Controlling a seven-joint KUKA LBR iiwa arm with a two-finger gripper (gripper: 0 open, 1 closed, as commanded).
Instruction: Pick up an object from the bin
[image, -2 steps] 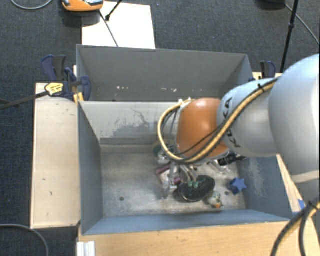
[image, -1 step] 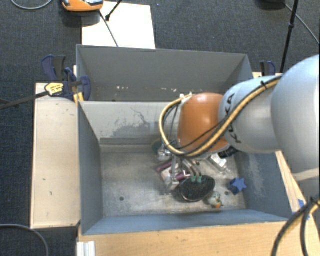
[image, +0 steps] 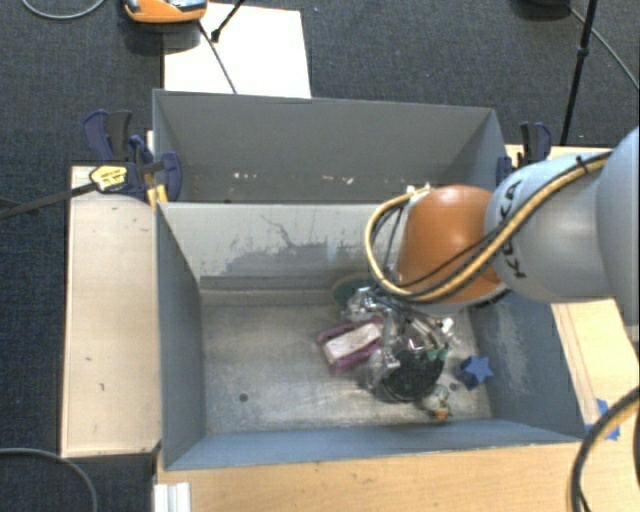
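- Camera view: look to the right front corner of the grey bin (image: 180, 330), where a small heap lies on the floor.
- Find the tool (image: 388, 345) low in that heap, under the orange wrist cover (image: 445, 240); spread or pressed together, cannot tell.
- Note nearest to it a purple-and-white block (image: 348, 346), just beside toward the left wall; a black rounded thing (image: 408, 382), just toward the front wall; a blue star-like piece (image: 476, 370), near the right wall.
- Judge the block light, stiff, smooth-faced, hardly fragile; take it across its narrow flat sides, mid-length.
- Expect a poorer hold on the black thing: curved, probably slippery.
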